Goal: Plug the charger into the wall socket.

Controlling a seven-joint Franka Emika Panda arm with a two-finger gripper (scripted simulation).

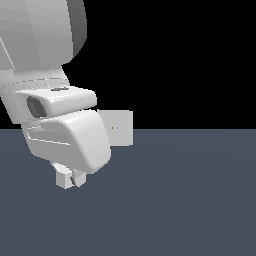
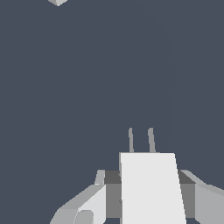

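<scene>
The charger (image 2: 151,188) fills the lower middle of the wrist view as a white block, its long axis running away from the camera, with 2 grey prongs (image 2: 141,140) sticking out of its far end toward the dark floor (image 2: 87,87). In the exterior view only a small white piece of it (image 1: 63,179) shows in the lower left of the frame, under the big arm housing (image 1: 65,135).

The wall socket (image 1: 120,128) stands upright right of that housing, near the frame's middle, partly hidden, 2 tiny dots on its face; one corner of it (image 2: 57,2) touches the wrist view's upper left edge, well apart from the prongs.

The gripper (image 2: 151,194) is closed on the charger: 1 finger (image 2: 94,203) presses each side of the block.
</scene>
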